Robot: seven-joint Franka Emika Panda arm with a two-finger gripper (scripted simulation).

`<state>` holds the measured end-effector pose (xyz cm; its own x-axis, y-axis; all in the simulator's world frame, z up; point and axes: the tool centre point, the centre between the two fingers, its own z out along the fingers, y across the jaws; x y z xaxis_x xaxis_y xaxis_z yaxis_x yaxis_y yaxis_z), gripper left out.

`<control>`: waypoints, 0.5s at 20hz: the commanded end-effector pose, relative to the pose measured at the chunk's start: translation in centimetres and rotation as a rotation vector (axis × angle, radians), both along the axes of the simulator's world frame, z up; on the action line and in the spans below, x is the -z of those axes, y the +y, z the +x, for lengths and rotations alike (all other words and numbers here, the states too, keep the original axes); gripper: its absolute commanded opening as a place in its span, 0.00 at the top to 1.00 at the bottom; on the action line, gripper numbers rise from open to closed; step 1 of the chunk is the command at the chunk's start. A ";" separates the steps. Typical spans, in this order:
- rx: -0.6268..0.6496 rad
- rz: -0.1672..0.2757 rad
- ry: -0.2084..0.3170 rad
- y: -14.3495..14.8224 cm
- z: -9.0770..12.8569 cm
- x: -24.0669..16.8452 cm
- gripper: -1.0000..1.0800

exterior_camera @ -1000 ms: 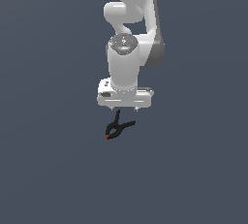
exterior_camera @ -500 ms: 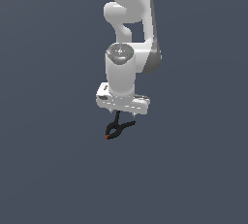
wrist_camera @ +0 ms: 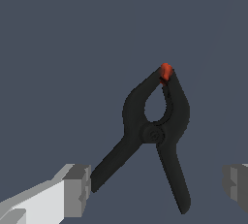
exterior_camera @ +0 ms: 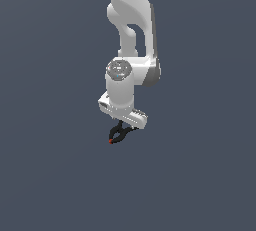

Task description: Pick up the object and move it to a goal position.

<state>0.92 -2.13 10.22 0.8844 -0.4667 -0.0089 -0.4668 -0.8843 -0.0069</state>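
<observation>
lowered since a second ago, the arm hangs vertical, fingers (wrist_camera: 77,189) spread wide around the clamp (exterior_camera: 119,134).

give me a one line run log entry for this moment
phase: pre-grasp | gripper: open, fingers straddling clamp handles | spring clamp: not gripped, red-orange tip pointing away from gripper | goal: not visible
</observation>
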 end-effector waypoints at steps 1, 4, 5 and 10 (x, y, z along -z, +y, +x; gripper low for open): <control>0.065 -0.002 -0.001 -0.4 0.0 0.9 0.04; 0.124 -0.005 -0.002 -0.8 0.0 1.8 0.04; 0.141 -0.006 -0.002 -0.9 0.0 2.1 0.04; 0.201 -0.010 -0.003 -1.2 0.0 3.0 0.04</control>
